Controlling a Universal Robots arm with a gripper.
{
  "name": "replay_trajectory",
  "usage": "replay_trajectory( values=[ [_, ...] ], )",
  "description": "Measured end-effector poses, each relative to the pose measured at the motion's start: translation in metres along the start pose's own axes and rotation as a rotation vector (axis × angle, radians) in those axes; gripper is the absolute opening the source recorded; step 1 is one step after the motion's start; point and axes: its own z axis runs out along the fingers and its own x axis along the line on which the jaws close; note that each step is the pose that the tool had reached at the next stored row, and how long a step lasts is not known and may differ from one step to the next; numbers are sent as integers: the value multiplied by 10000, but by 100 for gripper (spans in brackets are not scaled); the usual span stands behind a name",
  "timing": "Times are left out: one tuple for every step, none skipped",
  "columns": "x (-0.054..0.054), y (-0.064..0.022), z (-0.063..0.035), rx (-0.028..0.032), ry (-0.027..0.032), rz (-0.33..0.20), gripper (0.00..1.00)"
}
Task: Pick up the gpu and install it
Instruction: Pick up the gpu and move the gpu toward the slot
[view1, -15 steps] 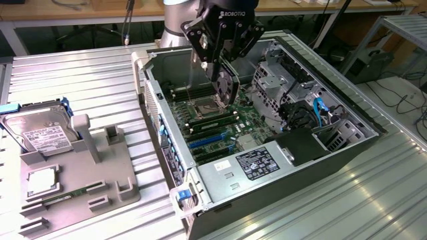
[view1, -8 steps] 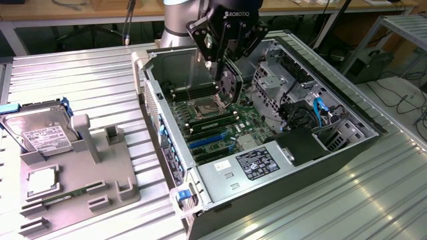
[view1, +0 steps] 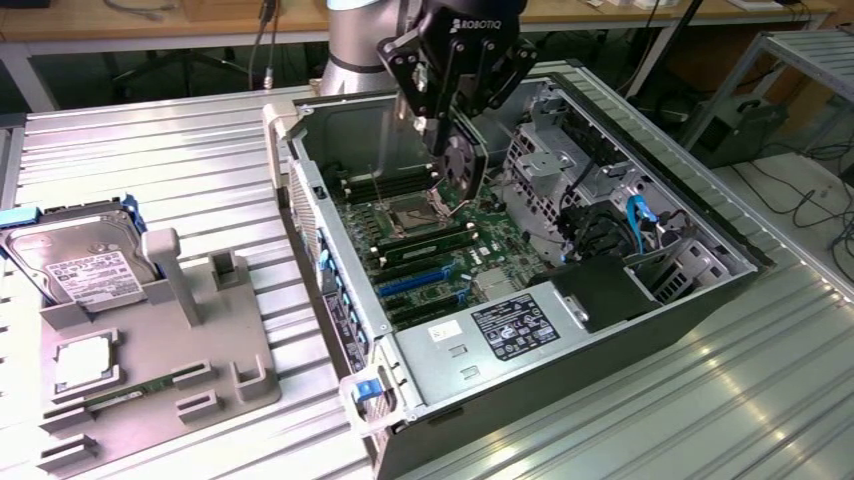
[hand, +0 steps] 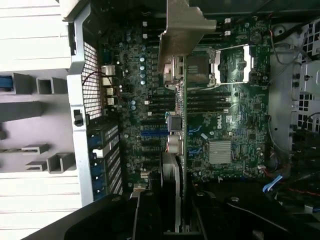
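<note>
The gpu (view1: 462, 170), a thin flat black card with a round fan on its side, hangs on its edge in the air. It is just above the inside of the open computer case (view1: 694, 320). The black claw (view1: 449, 135) is clenched on the card's top edge and holds it up. In the wrist view the card's silver metal strip (hand: 182, 30) sticks out at the end far from the claw. Right under the card lies the green board (view1: 447, 245) with its square silver chip socket (view1: 420, 212) and its blue slots (view1: 414, 280). A silver power box with a white label (view1: 501, 330) sits at the near end of the case. On the exterior view's left a grey plastic holder (view1: 160, 360) rests on the ribbed metal worktop (view1: 160, 150). It carries a silver hard drive (view1: 80, 262) and a small green memory stick (view1: 134, 390).
</note>
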Motion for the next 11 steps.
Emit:
replay_trajectory(
  values=[
    [-8,3,1,1,1,1,27],
    [-21,7,3,1,0,1,27],
    [-36,11,4,1,0,0,27],
    [-56,17,5,0,0,0,27],
    [-73,22,6,1,0,1,27],
    [-91,28,6,2,1,2,27],
    [-112,36,7,1,1,2,27],
    [-129,42,8,1,1,3,27],
    [-145,48,9,1,0,3,27],
    [-160,52,10,1,0,3,27],
    [-175,57,11,1,1,3,27]
  ],
)
